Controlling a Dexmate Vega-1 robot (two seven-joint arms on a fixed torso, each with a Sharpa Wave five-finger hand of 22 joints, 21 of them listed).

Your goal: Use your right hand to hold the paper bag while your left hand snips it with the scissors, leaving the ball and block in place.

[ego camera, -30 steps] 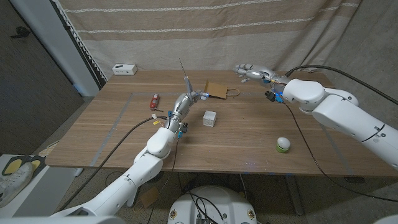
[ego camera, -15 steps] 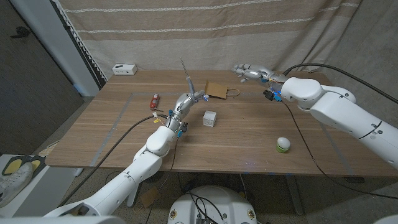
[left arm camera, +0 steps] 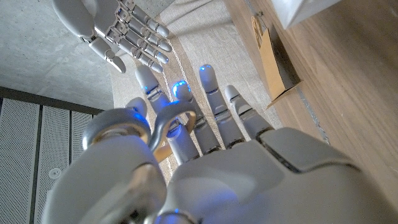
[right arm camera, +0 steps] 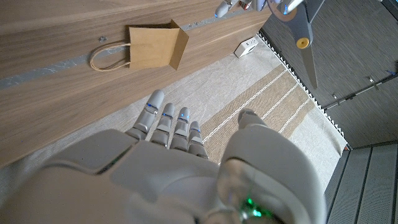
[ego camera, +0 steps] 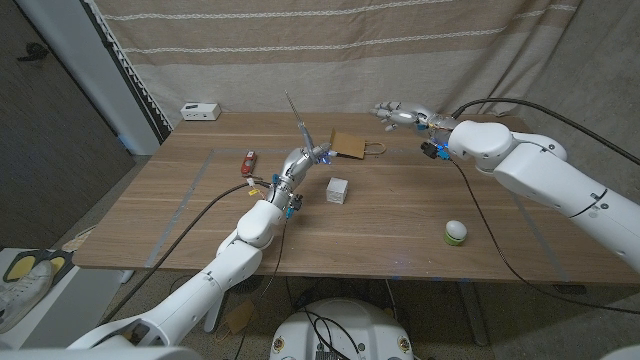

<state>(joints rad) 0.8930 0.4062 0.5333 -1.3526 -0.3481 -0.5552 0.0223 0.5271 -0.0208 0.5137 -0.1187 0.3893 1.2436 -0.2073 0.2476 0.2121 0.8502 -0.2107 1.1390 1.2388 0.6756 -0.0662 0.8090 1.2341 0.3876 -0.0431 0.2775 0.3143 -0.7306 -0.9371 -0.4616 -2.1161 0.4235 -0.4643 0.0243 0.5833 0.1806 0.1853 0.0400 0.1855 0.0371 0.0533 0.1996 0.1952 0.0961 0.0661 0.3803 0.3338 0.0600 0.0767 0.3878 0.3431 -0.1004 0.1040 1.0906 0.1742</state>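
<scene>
The paper bag (ego camera: 347, 146) is seen lying flat at the worktop's (ego camera: 400, 215) far side. It is judged light, thin and easily creased, best pinned near its handle end. The scissors (ego camera: 300, 125) are gripped in the left robot hand (ego camera: 305, 160), blades raised. The right robot hand (ego camera: 400, 113) is held empty, fingers apart, beyond the bag.
</scene>
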